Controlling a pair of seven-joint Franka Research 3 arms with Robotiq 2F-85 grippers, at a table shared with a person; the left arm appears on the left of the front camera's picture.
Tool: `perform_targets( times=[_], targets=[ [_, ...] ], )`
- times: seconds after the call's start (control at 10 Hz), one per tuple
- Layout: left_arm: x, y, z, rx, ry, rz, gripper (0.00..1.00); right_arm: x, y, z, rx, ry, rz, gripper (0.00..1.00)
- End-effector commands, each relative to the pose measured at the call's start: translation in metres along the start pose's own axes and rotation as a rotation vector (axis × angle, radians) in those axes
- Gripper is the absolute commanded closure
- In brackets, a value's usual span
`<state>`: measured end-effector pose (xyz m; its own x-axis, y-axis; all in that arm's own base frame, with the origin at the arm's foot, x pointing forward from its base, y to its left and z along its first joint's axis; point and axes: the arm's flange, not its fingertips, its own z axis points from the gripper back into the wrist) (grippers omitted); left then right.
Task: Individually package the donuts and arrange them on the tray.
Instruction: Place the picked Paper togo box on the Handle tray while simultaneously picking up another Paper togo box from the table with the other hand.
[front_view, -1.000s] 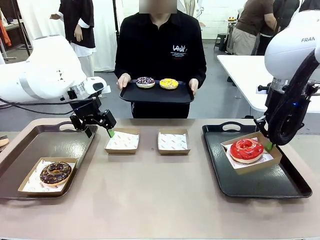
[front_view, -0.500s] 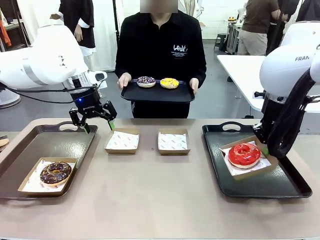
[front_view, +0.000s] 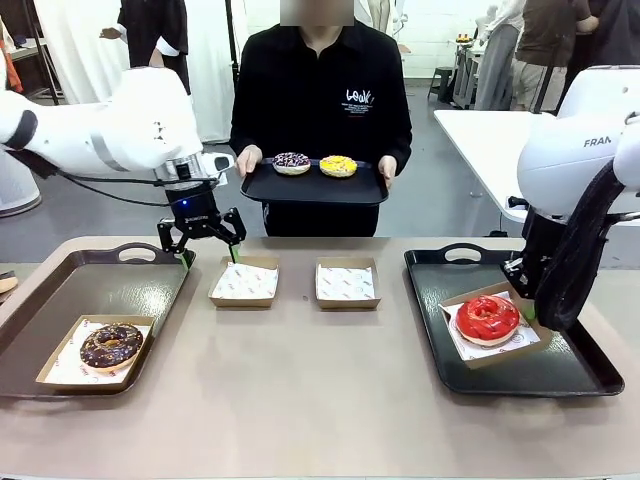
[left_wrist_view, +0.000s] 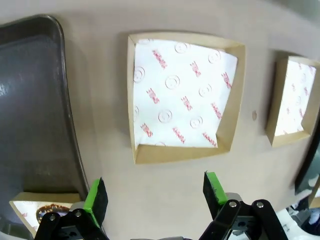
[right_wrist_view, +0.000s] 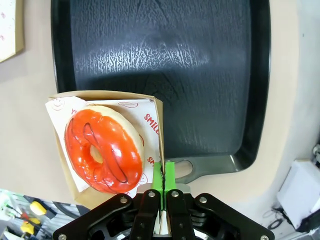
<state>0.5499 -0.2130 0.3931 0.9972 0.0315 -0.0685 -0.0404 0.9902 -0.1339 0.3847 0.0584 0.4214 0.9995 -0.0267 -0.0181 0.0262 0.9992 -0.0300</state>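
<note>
Released, the left claw (front_view: 210, 255) hangs just beside the near empty box (front_view: 245, 282), with the dark sprinkled donut (front_view: 291, 162) and yellow donut (front_view: 338, 166) beyond that box on the person's tray (front_view: 313, 190), nearer this arm than the right claw (right_wrist_view: 164, 172), clenched on the red donut's (right_wrist_view: 102, 150) box (front_view: 495, 358).

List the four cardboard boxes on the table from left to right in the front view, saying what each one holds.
Paper-lined brown cardboard box with a chocolate-glazed ring donut → empty paper-lined box → second empty box → right-hand cardboard box with a glossy red ring donut.
</note>
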Motion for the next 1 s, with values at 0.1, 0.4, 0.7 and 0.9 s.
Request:
perform_targets(
  times=[0.1, 0.4, 0.7, 0.9],
  targets=[
    [0.019, -0.029, -0.012, 0.149, -0.024, 0.006, 0.0, 0.005, -0.005, -0.011, 0.002, -0.019, -0.002, 0.99],
    [0.027, -0.029, -0.031, 0.176, -0.081, -0.078, 0.0, 0.009, -0.011, -0.017, 0.01, -0.034, -0.023, 0.99],
    [0.025, -0.025, -0.039, 0.201, -0.13, -0.149, 0.0, 0.014, -0.009, -0.028, 0.009, -0.026, -0.097, 0.99],
    [0.022, -0.022, -0.042, 0.201, -0.138, -0.169, 0.0, 0.017, -0.003, -0.036, 0.008, -0.003, -0.11, 0.99]
  ],
)
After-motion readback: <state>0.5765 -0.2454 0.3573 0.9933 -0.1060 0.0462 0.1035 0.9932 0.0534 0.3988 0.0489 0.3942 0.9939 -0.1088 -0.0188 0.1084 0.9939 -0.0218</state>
